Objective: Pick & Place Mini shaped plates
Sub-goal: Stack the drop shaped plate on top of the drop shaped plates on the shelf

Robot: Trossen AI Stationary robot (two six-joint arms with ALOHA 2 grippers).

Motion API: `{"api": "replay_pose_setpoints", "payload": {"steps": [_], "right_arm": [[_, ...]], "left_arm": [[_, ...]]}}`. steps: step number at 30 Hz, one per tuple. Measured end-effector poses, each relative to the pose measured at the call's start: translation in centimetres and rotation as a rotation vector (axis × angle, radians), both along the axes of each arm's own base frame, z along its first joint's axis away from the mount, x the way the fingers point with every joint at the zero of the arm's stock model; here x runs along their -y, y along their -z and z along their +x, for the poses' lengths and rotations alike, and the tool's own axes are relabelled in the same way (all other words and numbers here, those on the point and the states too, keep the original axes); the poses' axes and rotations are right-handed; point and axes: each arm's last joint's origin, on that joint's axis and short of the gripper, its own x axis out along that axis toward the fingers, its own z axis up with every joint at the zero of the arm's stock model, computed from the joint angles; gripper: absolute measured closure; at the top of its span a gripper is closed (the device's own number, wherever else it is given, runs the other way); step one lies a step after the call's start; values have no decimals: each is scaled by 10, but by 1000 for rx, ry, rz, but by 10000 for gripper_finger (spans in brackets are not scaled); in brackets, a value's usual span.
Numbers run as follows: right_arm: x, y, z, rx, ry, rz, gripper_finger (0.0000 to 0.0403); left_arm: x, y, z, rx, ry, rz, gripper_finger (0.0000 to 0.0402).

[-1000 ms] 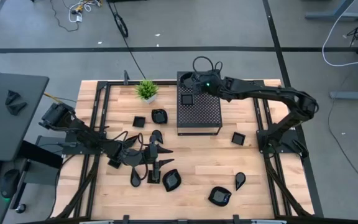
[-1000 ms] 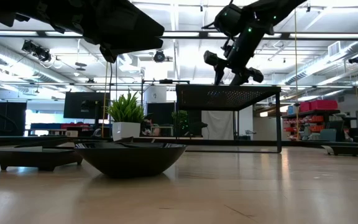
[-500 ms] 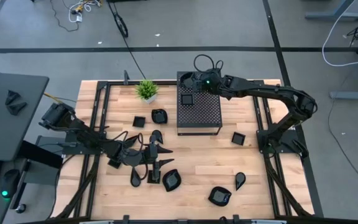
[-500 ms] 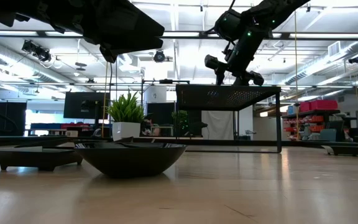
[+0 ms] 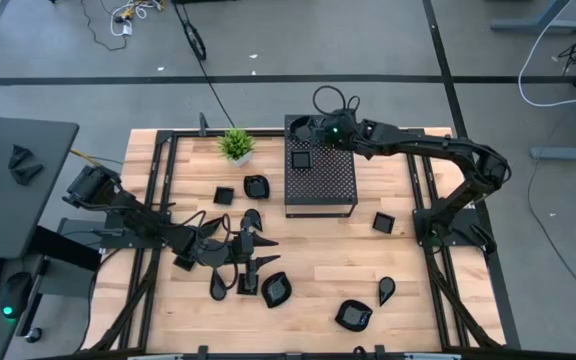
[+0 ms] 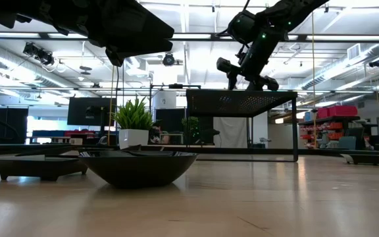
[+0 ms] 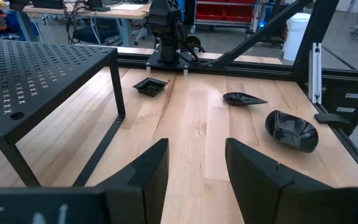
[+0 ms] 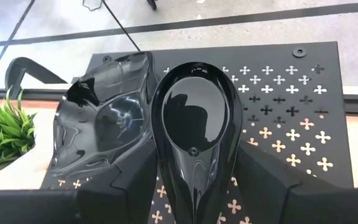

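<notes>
The teardrop plate is cut off at the picture's edge, and it hides part of the box.

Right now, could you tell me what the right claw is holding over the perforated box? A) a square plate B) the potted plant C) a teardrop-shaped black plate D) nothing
C: the right claw grips a glossy teardrop plate above the perforated box.

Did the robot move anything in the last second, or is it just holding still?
Almost nothing changed. The right gripper shifted very slightly above the black box, still holding a teardrop plate beside a square plate already on the box. The left gripper stayed open and empty over the table. The other plates did not move.
</notes>
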Motion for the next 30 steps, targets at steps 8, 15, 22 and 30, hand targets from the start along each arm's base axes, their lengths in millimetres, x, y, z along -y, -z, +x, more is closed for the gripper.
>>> {"api": "replay_pose_setpoints", "payload": {"steps": [8,15,22,30], "right_arm": [[0,0,0,2,0,-1,199],[0,0,0,-21,-46,2,188],[0,0,0,-29,-55,-2,164],[0,0,0,-27,-56,-6,149]], "left_arm": [[0,0,0,3,-3,-20,236],[0,0,0,3,-4,-19,236],[0,0,0,2,-3,-19,236],[0,0,0,3,-3,-18,236]]}}
